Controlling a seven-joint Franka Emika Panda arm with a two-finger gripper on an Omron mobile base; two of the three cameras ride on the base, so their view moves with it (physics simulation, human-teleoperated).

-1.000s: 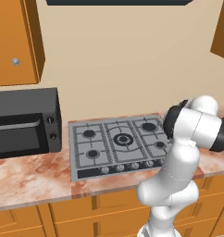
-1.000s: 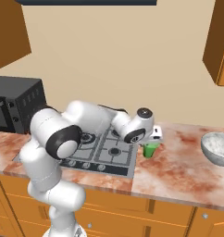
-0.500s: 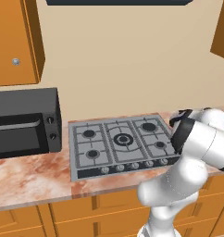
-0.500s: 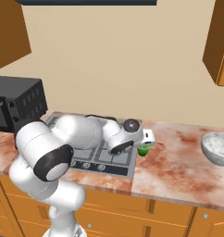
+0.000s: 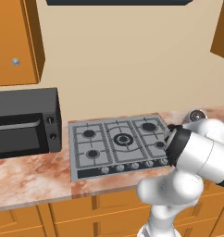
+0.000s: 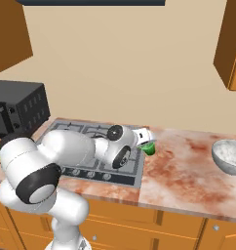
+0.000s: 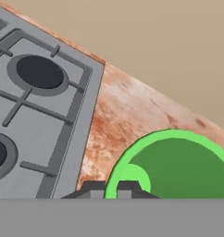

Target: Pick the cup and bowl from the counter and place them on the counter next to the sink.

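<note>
A small green cup (image 6: 149,148) hangs tilted in my gripper above the pink-and-rust marbled counter (image 6: 188,171), just right of the stove's back right corner. In the hand view the cup (image 7: 178,166) is seen from above, at the bottom right. My gripper (image 7: 110,187) is at the cup, its two fingertips close together with the cup's near rim between them, shut on it. The arm reaches low across the stove to it. The shiny silver-grey bowl (image 6: 229,156) sits upright on the counter far to the right, apart from the gripper. The sink is out of view.
A grey gas stove (image 5: 118,143) with several burners is set into the counter. A black microwave (image 5: 23,122) stands to its left. Orange wall cabinets (image 5: 14,41) hang above. Bare counter lies between the cup and the bowl.
The arm has swung down and stretched low over the stove. The hand has carried the cup up and to the left, tilting it. The bowl has not moved.
</note>
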